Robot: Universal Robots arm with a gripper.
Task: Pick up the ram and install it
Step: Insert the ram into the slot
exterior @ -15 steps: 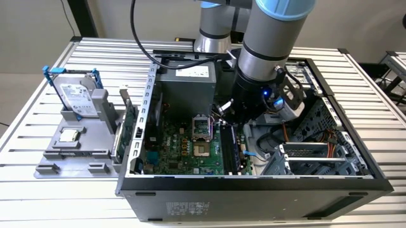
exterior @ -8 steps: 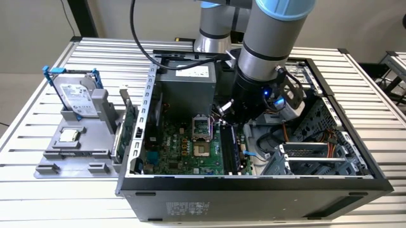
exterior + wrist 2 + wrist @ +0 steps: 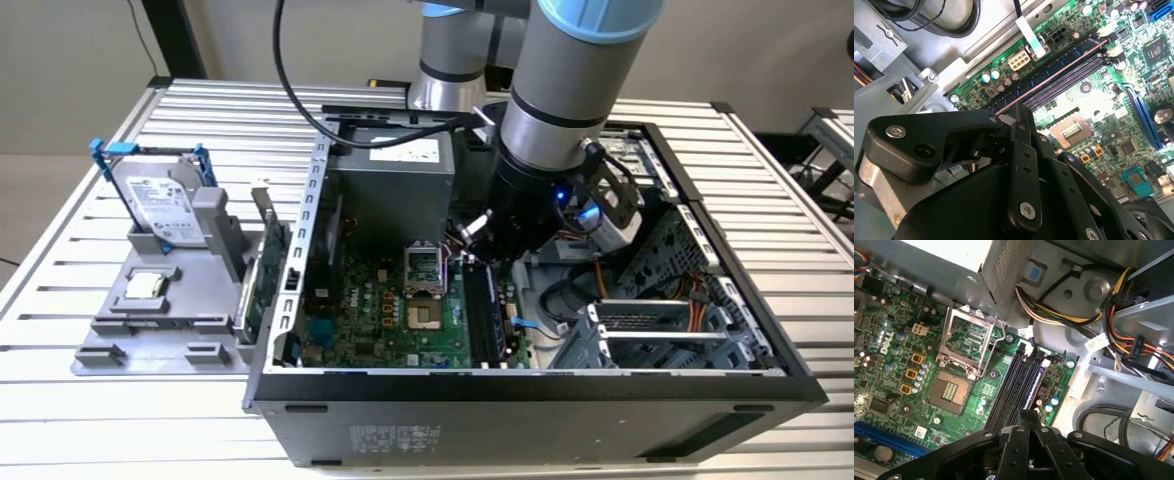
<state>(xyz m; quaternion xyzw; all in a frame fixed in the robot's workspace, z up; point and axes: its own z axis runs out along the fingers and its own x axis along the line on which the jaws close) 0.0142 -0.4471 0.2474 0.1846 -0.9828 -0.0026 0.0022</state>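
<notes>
The claw (image 3: 1028,416) is closed on the ram (image 3: 1035,382), a thin dark stick seen edge-on with a pale top edge, standing in the memory slots (image 3: 1013,385) near the motherboard's (image 3: 894,365) edge inside the computer case (image 3: 534,385).

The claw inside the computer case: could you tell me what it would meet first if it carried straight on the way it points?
Most likely the memory slots on the motherboard: in both wrist views the claw points down at these long dark slots beside the open processor socket. How much gap remains is unclear.
</notes>
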